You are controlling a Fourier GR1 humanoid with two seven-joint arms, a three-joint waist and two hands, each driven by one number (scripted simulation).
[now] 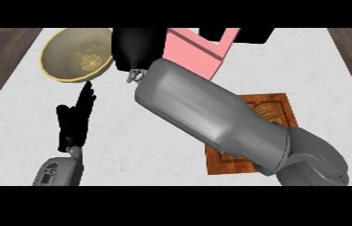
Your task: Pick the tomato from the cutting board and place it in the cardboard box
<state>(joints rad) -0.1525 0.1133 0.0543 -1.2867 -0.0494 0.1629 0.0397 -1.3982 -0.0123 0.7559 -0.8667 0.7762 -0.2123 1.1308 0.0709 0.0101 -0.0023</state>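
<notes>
My right forearm (213,116) crosses the view from the lower right up to the top middle. Its black right hand (138,46) is seen from the back, just left of the pink box (199,50) at the far edge. No tomato shows anywhere; whatever lies under that hand is hidden. The wooden cutting board (271,109) lies at the right, half covered by the forearm, and its visible part holds nothing. My left hand (76,120) rests open at the lower left with its fingers pointing up.
A round gold-rimmed bowl (72,55) sits at the far left, close to the right hand. The white counter (138,146) runs between the two arms. Dark wooden floor (17,39) shows past the counter's left edge.
</notes>
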